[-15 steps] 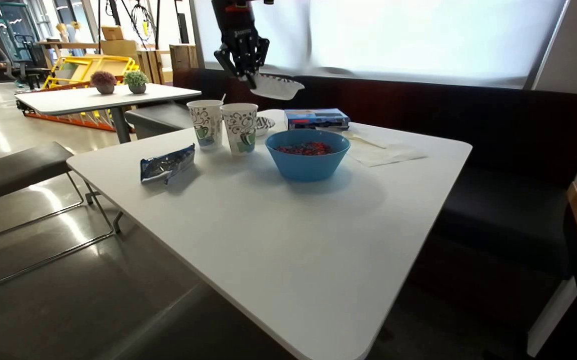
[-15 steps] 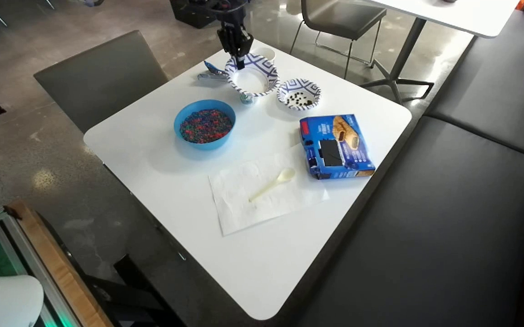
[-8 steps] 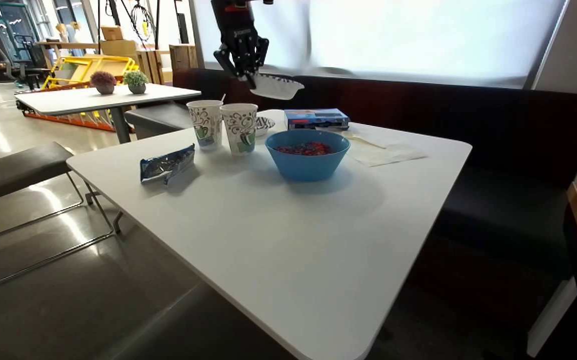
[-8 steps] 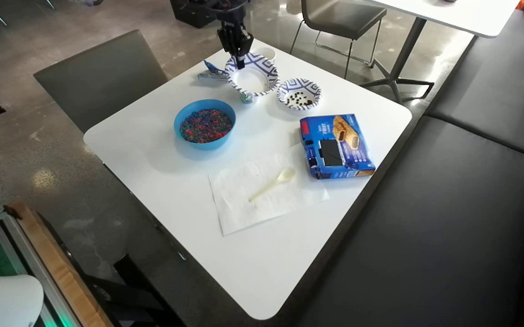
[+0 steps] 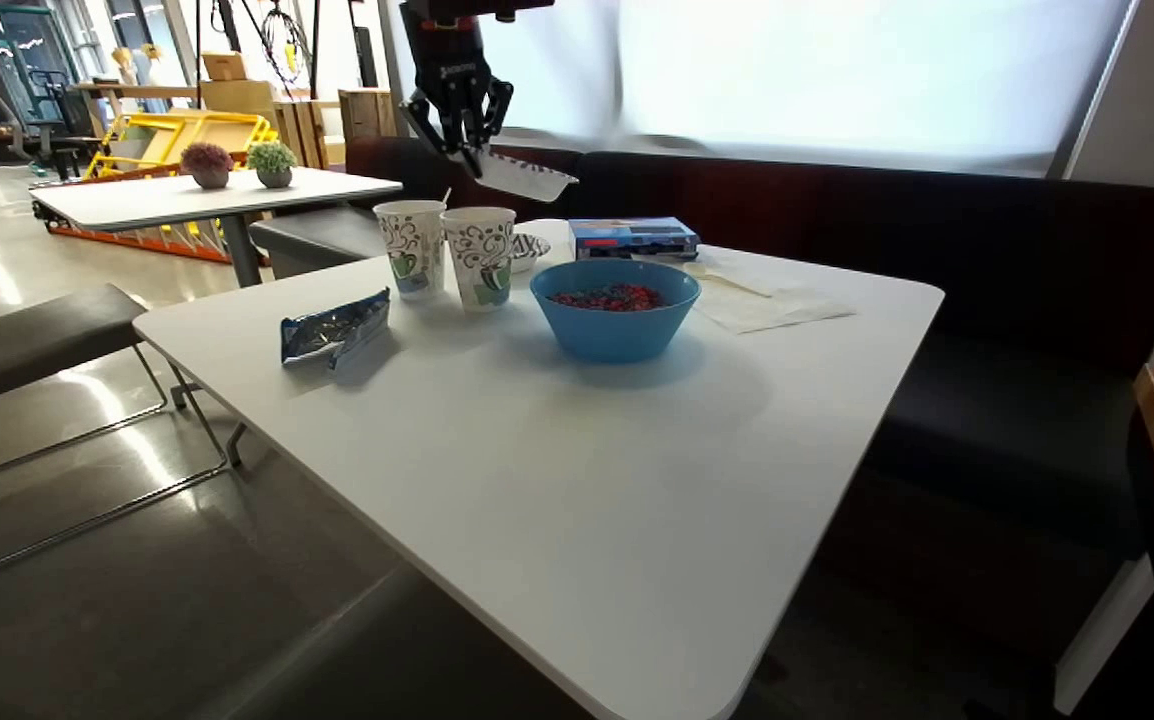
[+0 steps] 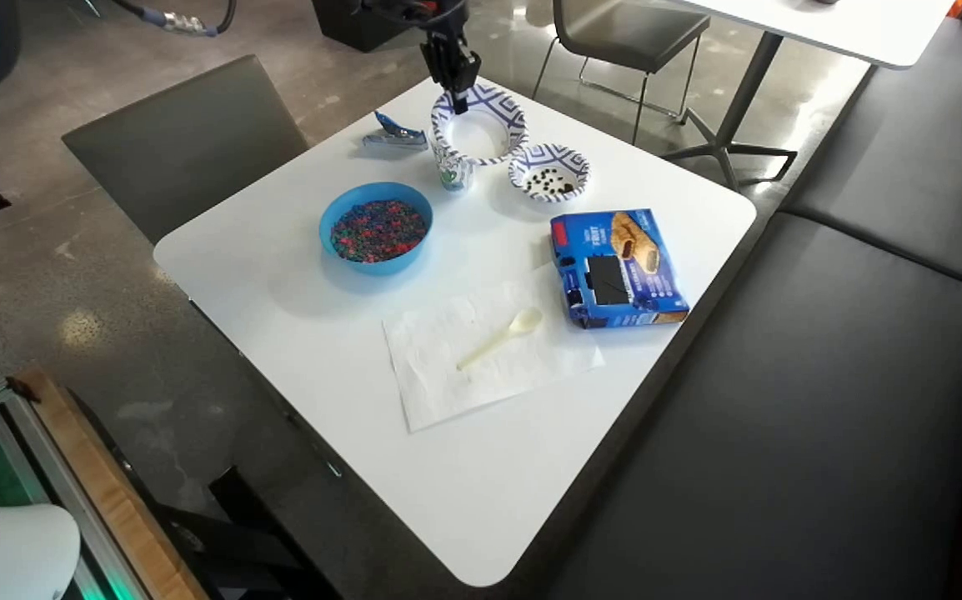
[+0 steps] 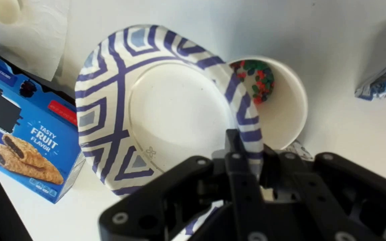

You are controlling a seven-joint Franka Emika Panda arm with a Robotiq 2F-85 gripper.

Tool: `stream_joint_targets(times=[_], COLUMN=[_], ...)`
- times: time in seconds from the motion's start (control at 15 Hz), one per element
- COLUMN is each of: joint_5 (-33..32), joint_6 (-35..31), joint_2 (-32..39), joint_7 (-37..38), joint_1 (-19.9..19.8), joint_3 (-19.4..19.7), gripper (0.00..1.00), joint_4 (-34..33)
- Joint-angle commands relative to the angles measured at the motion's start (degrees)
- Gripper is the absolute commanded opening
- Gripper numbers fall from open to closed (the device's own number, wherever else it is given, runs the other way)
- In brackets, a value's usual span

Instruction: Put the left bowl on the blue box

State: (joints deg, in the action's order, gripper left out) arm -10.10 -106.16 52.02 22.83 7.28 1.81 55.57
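Black pincer [image 7: 251,150], clamped, pointing downward, in mid-air

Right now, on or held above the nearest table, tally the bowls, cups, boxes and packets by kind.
Bowls: 3 (held bowl, other patterned bowl, blue bowl)
Cups: 2 (front cup, back cup in an exterior view)
Blue box: 1
Packet: 1
Total: 7

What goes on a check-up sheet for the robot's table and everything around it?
Surface: white table, rounded corners.
Job's things: patterned bowl in the air, not yet on the blue box, which lies on the table.
Clutter: blue bowl, two cups, second patterned bowl, shiny packet, spoon on white paper.
Gripper: clamped on the patterned bowl's rim.
Cables: cable with a metal connector at an exterior view's top edge.
Surroundings: grey chair, dark bench, second table with two plants.
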Motion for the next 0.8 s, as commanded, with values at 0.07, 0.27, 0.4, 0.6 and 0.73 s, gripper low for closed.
stream_joint_targets(times=[0.07,0.27,0.4,0.6,0.73], joint_5=[3.97,5.73,4.40,2.27,1.89], joint_6=[4.43,7.34,6.90,6.34,7.60], joint_2=[8.48,11.39,12.85,14.27,14.74], joint_7=[5.49,11.97,15.30,18.10,19.68], joint_1=[-0.88,-1.86,-2.72,-3.25,-3.56], joint_3=[2.23,3.56,3.98,6.16,7.81], gripper=[0.02,0.02,0.02,0.02,0.02], joint_4=[-14.04,-18.63,-19.86,-20.81,-20.87])
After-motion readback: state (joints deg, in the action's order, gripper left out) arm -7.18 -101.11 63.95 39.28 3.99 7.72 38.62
